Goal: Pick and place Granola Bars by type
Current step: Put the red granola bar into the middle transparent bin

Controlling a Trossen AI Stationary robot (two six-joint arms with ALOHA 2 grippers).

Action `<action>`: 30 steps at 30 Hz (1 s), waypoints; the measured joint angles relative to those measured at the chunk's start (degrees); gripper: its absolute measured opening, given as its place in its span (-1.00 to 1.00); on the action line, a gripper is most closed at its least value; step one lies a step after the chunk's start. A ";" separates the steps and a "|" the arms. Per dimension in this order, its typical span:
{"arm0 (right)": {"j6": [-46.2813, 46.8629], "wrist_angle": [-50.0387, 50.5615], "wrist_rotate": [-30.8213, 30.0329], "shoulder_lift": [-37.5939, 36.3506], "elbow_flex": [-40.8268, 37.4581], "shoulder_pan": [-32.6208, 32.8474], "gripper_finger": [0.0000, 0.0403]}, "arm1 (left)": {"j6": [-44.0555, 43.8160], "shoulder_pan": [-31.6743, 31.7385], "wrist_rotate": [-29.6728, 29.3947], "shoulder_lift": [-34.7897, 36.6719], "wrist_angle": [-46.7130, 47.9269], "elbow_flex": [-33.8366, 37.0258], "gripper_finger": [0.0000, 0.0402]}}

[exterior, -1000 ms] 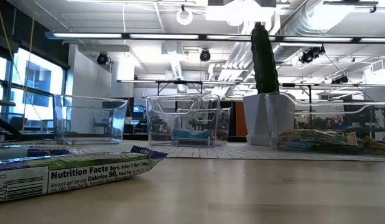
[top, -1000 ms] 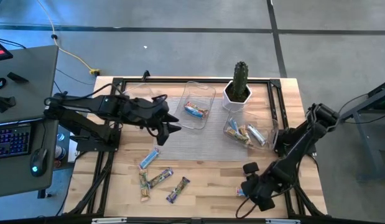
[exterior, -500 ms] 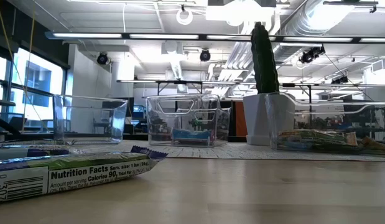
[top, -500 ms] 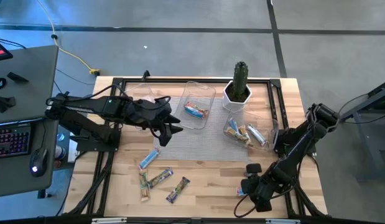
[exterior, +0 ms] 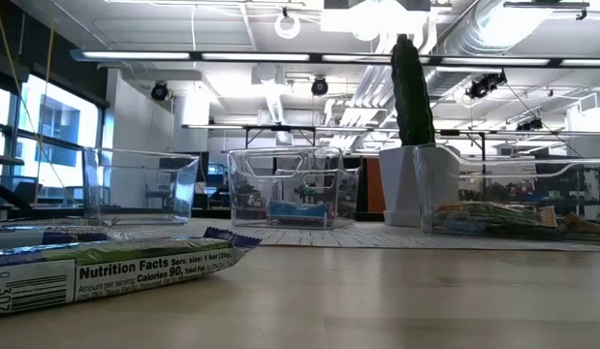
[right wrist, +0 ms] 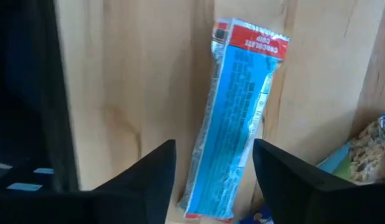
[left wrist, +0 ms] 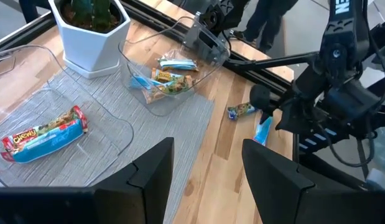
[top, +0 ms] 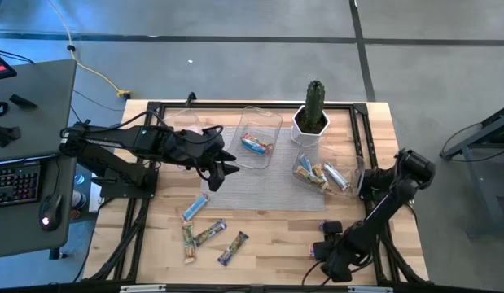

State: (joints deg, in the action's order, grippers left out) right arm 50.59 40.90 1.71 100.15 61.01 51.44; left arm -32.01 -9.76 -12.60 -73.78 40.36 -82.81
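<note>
Both grippers are open and hold nothing. My right gripper [right wrist: 214, 186] hangs over the table's near right corner [top: 329, 252]. Its fingers stand on either side of a light blue granola bar with red ends [right wrist: 239, 155] that lies flat on the wood. A second bar [right wrist: 372, 149] lies beside it. My left gripper [top: 223, 163] hovers over the grey mat. Several more bars [top: 207, 232] lie flat near the left near edge, one of them a green one [exterior: 106, 271]. The middle clear tray holds a blue bar [left wrist: 43, 134] and a red one, and the right tray holds several [left wrist: 164, 78].
A cactus in a white pot [top: 313, 118] stands at the far edge between the trays. A third clear tray [exterior: 140, 184] stands far left. A dark frame rail [right wrist: 30, 93] runs beside the right gripper. People's legs show beyond the table in the left wrist view.
The right arm has folded, its elbow coming toward the near edge. Its gripper has shifted a little toward the table's near edge over the blue bar. The bars have stayed where they were.
</note>
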 joint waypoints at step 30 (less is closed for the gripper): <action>-7.90 0.76 -4.46 7.81 5.28 -3.21 -0.31 | -0.15 -0.01 0.24 0.02 0.02 -0.02 -0.07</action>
State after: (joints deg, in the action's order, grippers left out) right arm 42.69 41.66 -2.75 107.96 66.30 48.23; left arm -32.16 -9.77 -12.36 -73.76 40.38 -82.83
